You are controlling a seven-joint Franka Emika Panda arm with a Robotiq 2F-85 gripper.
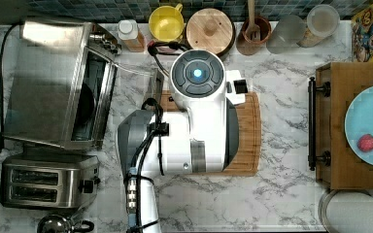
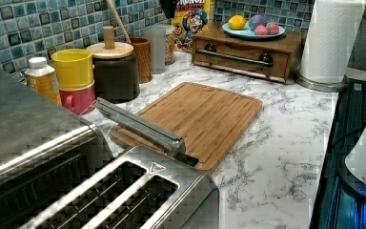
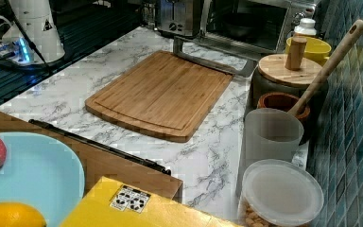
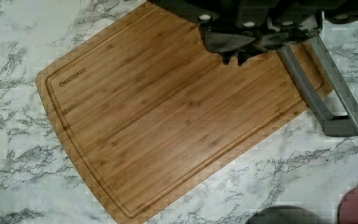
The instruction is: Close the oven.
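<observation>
First, get under the handle point(image 4: 335, 93) and push up and back toward the oven point(image 1: 53, 82), following an arc about the hinge. Better to shove steadily than jab, to avoid sliding the box along the counter. Sits at upper left of the top view, door dropped open, handle overhanging the board point(image 4: 168, 121) edge. Arm point(image 1: 199, 126) poised above the board at frame centre, wrist pointing straight down. Gripper point(image 4: 235, 58) pinched together on nothing, near the handle, seemingly not touching it.

oven point(image 1: 53, 82) door over cutting board point(image 3: 163, 92) edge
</observation>
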